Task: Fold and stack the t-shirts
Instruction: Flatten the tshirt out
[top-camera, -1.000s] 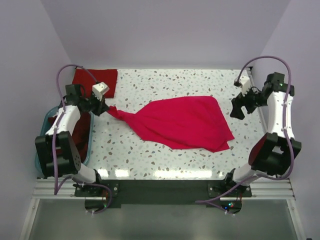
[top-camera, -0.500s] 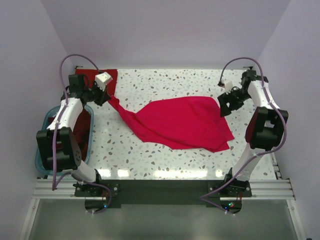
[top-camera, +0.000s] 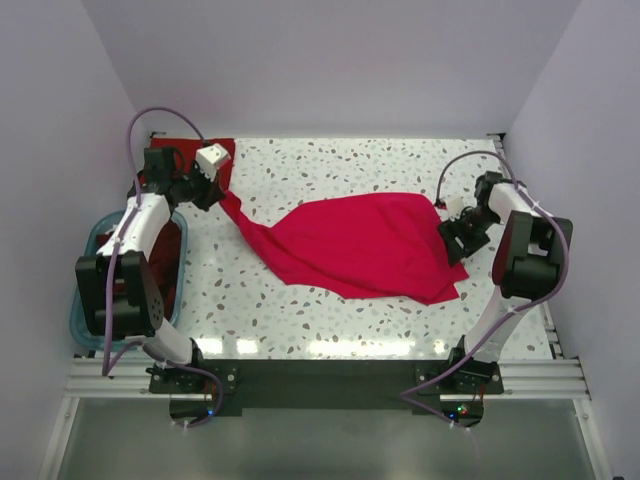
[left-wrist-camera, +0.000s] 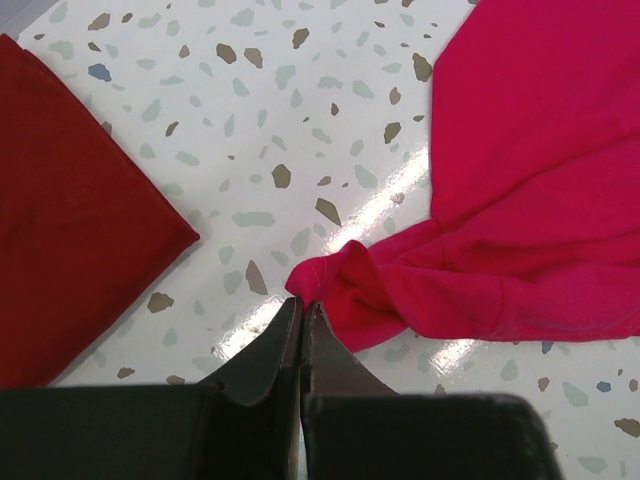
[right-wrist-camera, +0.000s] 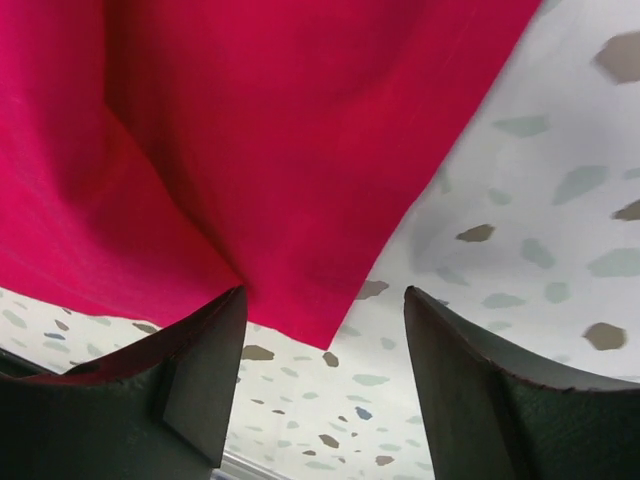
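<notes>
Top view: crimson t-shirt (top-camera: 365, 245) spread mid-table, one corner tapering in a tail to left gripper (top-camera: 218, 193); darker red t-shirt (top-camera: 226, 148) lies flat at far-left corner. Left wrist: fingers pinched together on that bunched corner. Right wrist: right gripper (right-wrist-camera: 322, 300) gaping wide, straddling the crimson shirt's edge.

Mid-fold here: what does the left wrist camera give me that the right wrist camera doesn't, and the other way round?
Only the left wrist view: the left gripper, shut on a bunched corner of the crimson shirt, and a dark red shirt lying flat off to one side, apart from the crimson one.
Only the right wrist view: the right gripper, open, its fingers either side of a free corner of that same shirt, not pinching it.
Both: crimson fabric on the speckled table.
</notes>
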